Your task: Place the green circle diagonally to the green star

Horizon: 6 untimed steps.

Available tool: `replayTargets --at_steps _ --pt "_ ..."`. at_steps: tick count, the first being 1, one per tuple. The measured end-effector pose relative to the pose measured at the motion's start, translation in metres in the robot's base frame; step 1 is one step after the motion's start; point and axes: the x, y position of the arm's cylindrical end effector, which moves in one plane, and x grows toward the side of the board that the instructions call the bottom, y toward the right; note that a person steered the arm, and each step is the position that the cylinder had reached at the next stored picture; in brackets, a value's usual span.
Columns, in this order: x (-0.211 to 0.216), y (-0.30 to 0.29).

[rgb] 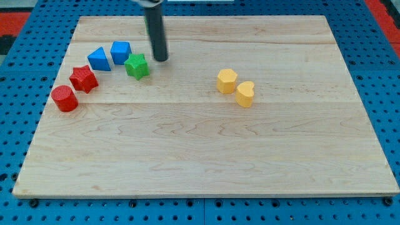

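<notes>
My tip point(161, 59) rests on the desk point(206, 156), just right of the green star point(136, 65). There are no jaws, only the bare rod. Blue blocks sit left of the star.

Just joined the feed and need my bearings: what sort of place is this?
Probably a lab tabletop rig for block pushing: a pale wooden board on blue perforated panelling, small coloured blocks such as the green star-shaped block, and my tip just right of it.

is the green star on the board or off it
On the board. The green star sits on the wooden board near the view's top left, beside the blue blocks; my tip is just to its right.
</notes>
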Motion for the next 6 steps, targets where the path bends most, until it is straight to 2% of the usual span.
replayTargets --at_steps 1,2,3,6 --pt "-0.071 0.008" --pt "-0.102 -0.011" --pt "-0.112 -0.047" --pt "-0.104 -0.108"
